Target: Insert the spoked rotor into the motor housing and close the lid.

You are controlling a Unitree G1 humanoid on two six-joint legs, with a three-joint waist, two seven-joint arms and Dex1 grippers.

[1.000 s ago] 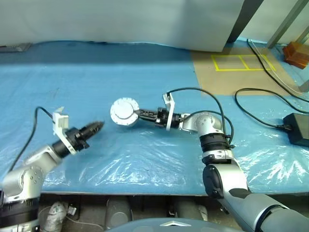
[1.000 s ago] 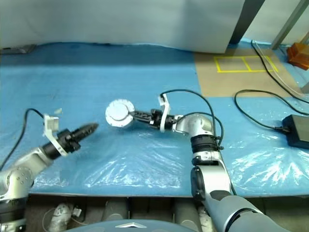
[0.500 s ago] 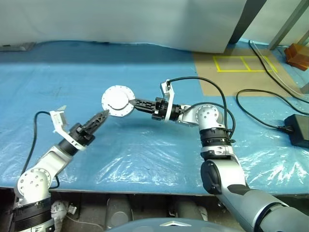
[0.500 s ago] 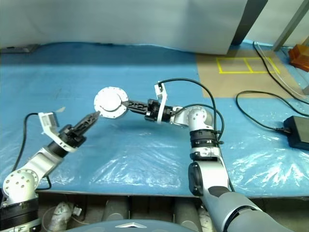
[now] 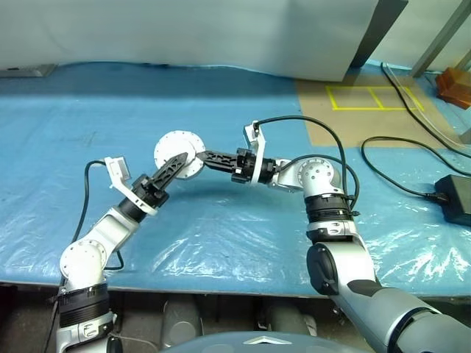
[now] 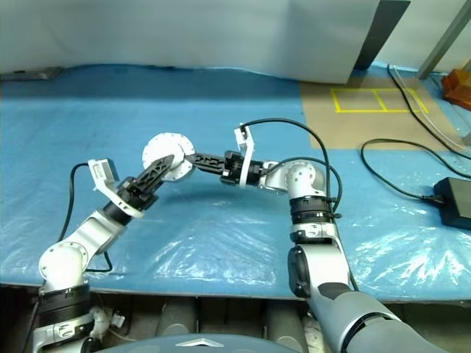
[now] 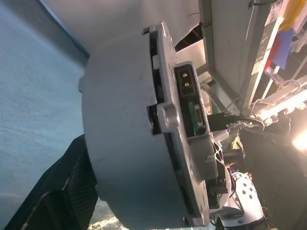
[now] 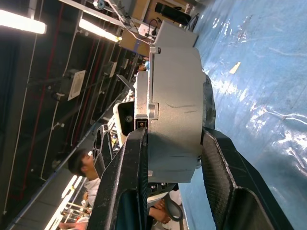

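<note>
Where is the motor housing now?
In the left eye view, the motor housing is held above the blue table, left of centre, between the right gripper and left gripper.

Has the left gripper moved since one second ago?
Yes. The left gripper has moved up the blue sheet and toward the robot's right, and now reaches the housing that the right gripper holds above it.

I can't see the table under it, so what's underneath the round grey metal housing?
Blue plastic sheeting lies below the round grey metal housing, which the right hand holds in the air. Its inside is hidden.
</note>
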